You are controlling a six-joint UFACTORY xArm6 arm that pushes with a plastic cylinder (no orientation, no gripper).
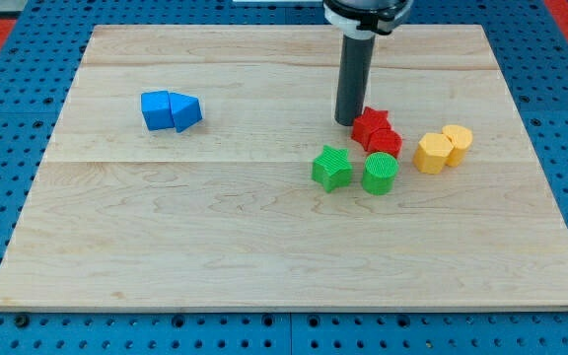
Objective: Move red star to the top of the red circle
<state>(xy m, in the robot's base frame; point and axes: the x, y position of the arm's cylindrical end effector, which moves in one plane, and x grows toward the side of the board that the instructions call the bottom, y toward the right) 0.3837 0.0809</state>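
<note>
My tip point(348, 120) touching red star point(370, 126), star seemingly abutting red circle point(386, 144) below-right, tool holds nothing.

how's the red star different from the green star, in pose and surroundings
The red star sits nearer the view's top, pressed against the red circle; the green star lies lower, just apart from the green circle. My tip is right at the red star's left edge, while the green star has nothing pushing on it. Both are star-shaped blocks of similar size.
</note>
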